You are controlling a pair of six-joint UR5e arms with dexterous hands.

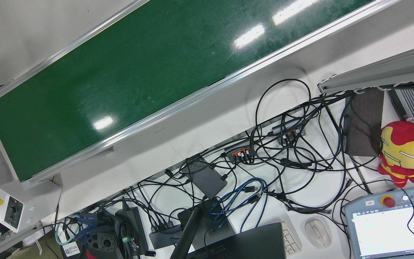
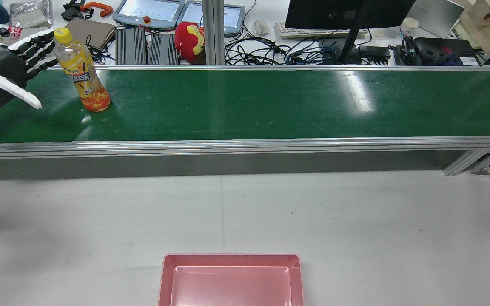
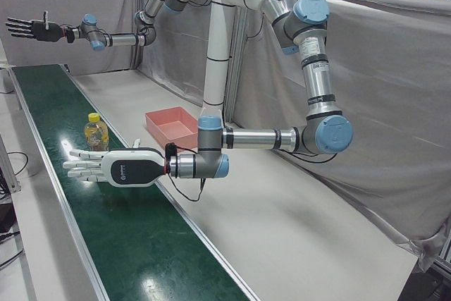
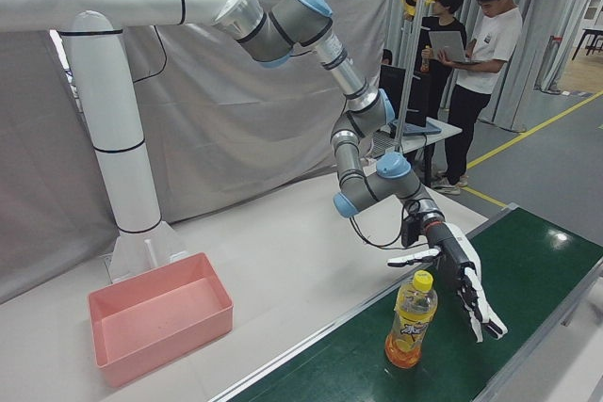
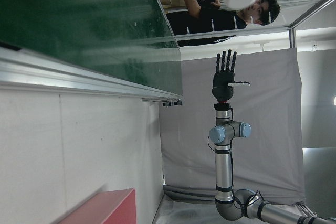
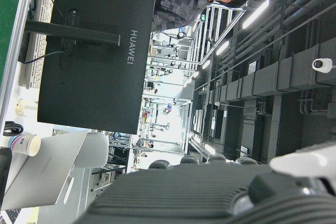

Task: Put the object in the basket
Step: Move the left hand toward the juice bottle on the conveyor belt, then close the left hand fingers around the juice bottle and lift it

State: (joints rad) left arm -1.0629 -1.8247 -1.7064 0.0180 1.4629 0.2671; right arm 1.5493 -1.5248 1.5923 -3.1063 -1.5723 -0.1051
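Bottle (image 2: pixel 82 70) of orange drink, yellow-capped, stands upright on the green conveyor belt (image 2: pixel 245 102), toward its left end in the rear view. Just beside it sits the left hand (image 2: pixel 4 72), palm turned to the bottle, fingers (image 2: pixel 36 46) stretched out and spread, the thumb jutting forward. Nothing is held; a gap shows between fingertips and bottle in the rear view, and the right-front view (image 4: pixel 462 280) shows the same flat, released hand next to the bottle (image 4: pixel 412 320) without closing on it. In the left-front view the hand (image 3: pixel 106 167) lies level over the belt (image 3: pixel 84 195) with the bottle (image 3: pixel 95 133) just beyond it.

The right hand (image 3: pixel 32 29) hangs high in the air far down the line, well apart from the bottle, its fingers extended and splayed, grasping nothing. The left hand view catches it too (image 5: pixel 224 77), upright on its arm in front of the grey curtain (image 5: pixel 262 129).

The pink basket (image 2: pixel 231 280) rests on the white table (image 2: pixel 355 221) on the robot's side of the belt, near the middle of the rear view's lower edge, and it is bare inside. The right-front view shows it (image 4: pixel 160 317) beside the white pedestal (image 4: pixel 122 157).

Beyond the belt is a cluttered desk: tangled black cables (image 1: pixel 282 151), a red and yellow plush toy (image 1: pixel 403 153), a teach pendant (image 1: pixel 390 226), a mouse (image 1: pixel 316 233). Two people (image 4: pixel 471 54) stand at a far table.
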